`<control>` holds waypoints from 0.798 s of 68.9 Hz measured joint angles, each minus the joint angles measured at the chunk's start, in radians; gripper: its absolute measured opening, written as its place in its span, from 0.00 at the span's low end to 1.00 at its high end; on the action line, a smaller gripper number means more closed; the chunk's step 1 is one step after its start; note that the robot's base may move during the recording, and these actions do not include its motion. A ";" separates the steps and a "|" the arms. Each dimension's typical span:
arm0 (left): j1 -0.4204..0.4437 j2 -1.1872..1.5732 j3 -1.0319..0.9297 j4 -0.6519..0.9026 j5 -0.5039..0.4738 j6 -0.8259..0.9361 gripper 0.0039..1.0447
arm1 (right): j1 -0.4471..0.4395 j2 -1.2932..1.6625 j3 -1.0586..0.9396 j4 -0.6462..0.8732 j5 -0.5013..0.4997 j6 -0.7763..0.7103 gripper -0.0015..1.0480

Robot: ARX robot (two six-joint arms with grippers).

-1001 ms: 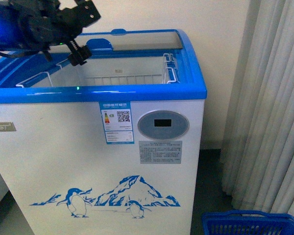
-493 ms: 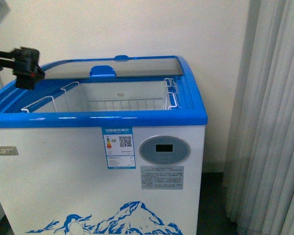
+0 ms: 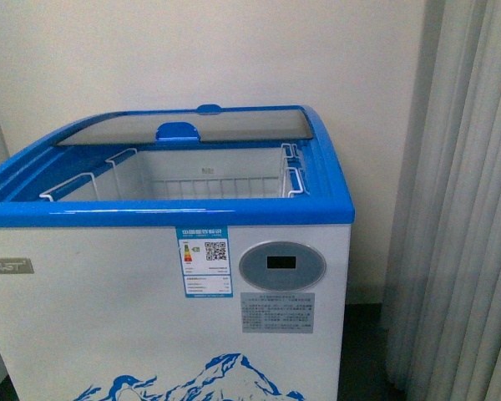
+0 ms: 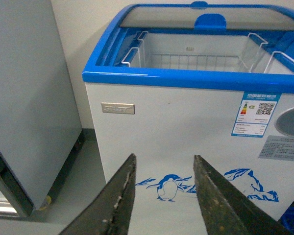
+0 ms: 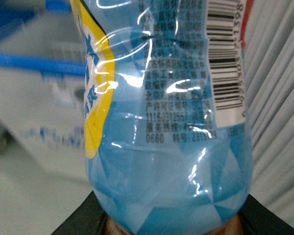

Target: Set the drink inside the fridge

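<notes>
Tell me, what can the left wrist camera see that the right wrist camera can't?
Only the left wrist view shows the plain grey cabinet on casters and the left gripper, open with nothing between its fingers. Only the right wrist view shows the plastic drink bottle with its light blue wrapper, yellow band and barcode. The right gripper is holding it, and there is a pale pleated curtain behind it. Both views show the white chest fridge with its blue rim, though it is blurred in the right wrist view.
</notes>
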 joint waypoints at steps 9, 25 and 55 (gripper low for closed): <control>0.000 -0.045 -0.020 -0.013 0.000 -0.002 0.04 | 0.054 0.245 0.117 0.122 0.064 -0.262 0.39; 0.000 -0.115 -0.061 -0.050 0.000 -0.005 0.02 | 0.190 0.805 0.526 0.226 0.306 -0.724 0.39; 0.000 -0.232 -0.117 -0.097 0.000 -0.005 0.02 | 0.385 1.511 1.319 0.110 0.503 -1.070 0.39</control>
